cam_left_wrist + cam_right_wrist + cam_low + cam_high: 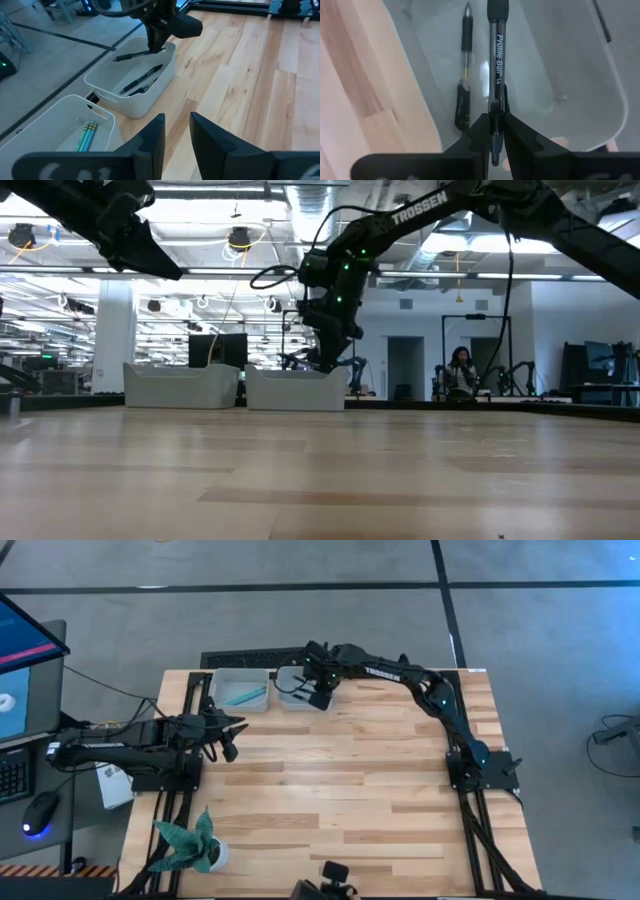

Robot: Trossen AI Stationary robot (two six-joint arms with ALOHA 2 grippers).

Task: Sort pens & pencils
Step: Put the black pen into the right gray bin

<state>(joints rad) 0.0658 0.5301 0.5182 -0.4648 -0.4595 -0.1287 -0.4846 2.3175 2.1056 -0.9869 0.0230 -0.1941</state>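
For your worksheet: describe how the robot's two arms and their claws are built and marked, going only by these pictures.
Both arms are dark, jointed and slim. The right arm carries white "TROSSEN" lettering, green indicator lights at its joints and a looping black cable. The left arm carries white lettering too. Each ends in a two-fingered black claw: left claw, right claw.

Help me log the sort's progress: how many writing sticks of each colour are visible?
Teal pencils: 3, bunched in one bin
Black pens: 3, with 2 lying in the other bin and 1 in the right gripper fingers
Total: 6
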